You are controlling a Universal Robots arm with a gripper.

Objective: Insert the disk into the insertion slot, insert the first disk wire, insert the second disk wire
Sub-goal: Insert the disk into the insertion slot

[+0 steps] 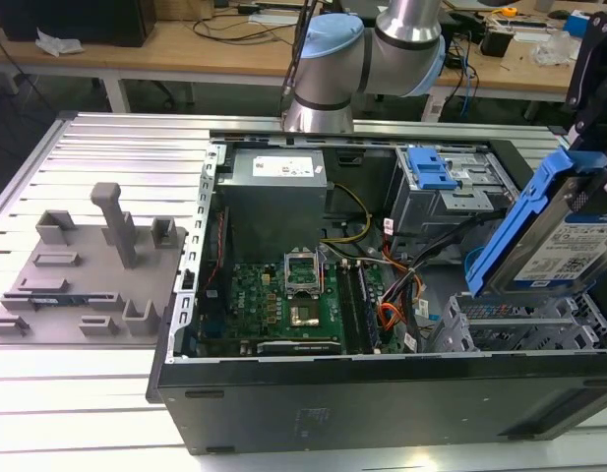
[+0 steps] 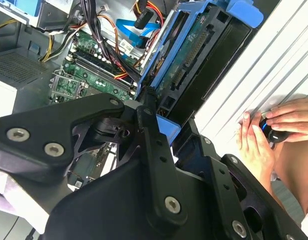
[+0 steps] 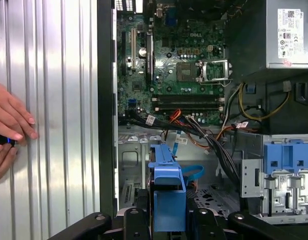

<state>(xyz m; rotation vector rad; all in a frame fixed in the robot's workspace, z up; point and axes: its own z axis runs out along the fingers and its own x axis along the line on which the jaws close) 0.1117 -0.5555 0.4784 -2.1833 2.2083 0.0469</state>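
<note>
The disk (image 1: 569, 241), a drive in a blue plastic carrier, hangs tilted over the right end of the open computer case. My gripper (image 1: 584, 138) is shut on its upper end. In the second wrist view the black fingers (image 2: 150, 131) clamp the carrier's blue edge (image 2: 193, 65). The first wrist view shows the carrier (image 3: 166, 200) end-on between the gripper (image 3: 166, 222) arms. Just below it sits the insertion slot (image 1: 510, 324), a low grey perforated cage (image 3: 131, 167). A blue flat cable (image 3: 194, 171) and a bundle of black and orange wires (image 3: 203, 132) lie beside the cage.
A taller grey bay with a blue latch (image 1: 431, 169) stands behind the cage. The motherboard (image 1: 283, 300) and power supply (image 1: 273, 172) fill the case's other end. A grey fixture plate (image 1: 82, 275) lies on the ribbed table. A person's hands (image 2: 271, 132) rest on a device beside the case.
</note>
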